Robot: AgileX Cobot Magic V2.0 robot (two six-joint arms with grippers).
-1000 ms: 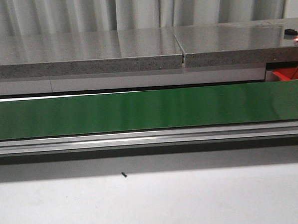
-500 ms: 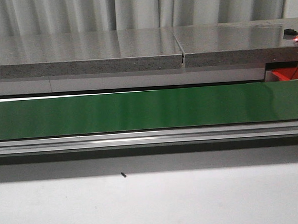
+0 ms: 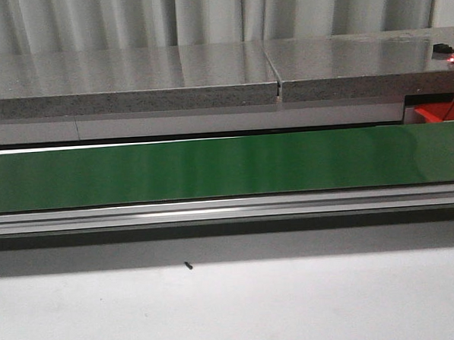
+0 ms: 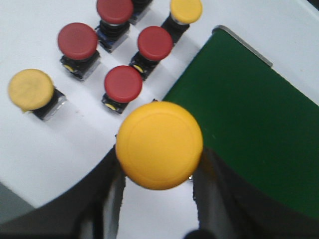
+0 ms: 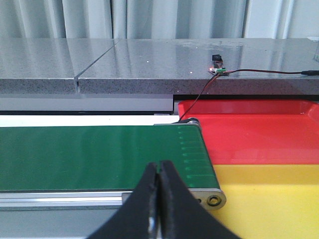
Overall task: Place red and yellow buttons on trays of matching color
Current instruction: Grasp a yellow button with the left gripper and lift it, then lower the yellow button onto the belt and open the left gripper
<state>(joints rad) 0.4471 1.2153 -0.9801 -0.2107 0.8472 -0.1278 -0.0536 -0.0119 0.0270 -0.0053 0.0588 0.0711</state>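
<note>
My left gripper (image 4: 158,160) is shut on a yellow button (image 4: 159,144), held above the white table beside the end of the green belt (image 4: 249,119). The button's wide cap hides its body and the fingertips. Past it, several red buttons (image 4: 123,83) and two more yellow buttons (image 4: 31,89) stand on the table. My right gripper (image 5: 158,168) is shut with nothing in it, low in front of the belt's other end (image 5: 99,154). Beyond that end lie the red tray (image 5: 254,132) and the yellow tray (image 5: 271,199). Neither gripper shows in the front view.
The green conveyor belt (image 3: 227,166) runs across the front view with a metal rail (image 3: 229,210) along its near side. A grey stone counter (image 3: 131,83) stands behind it. A small circuit board with a wire (image 5: 218,69) lies on the counter.
</note>
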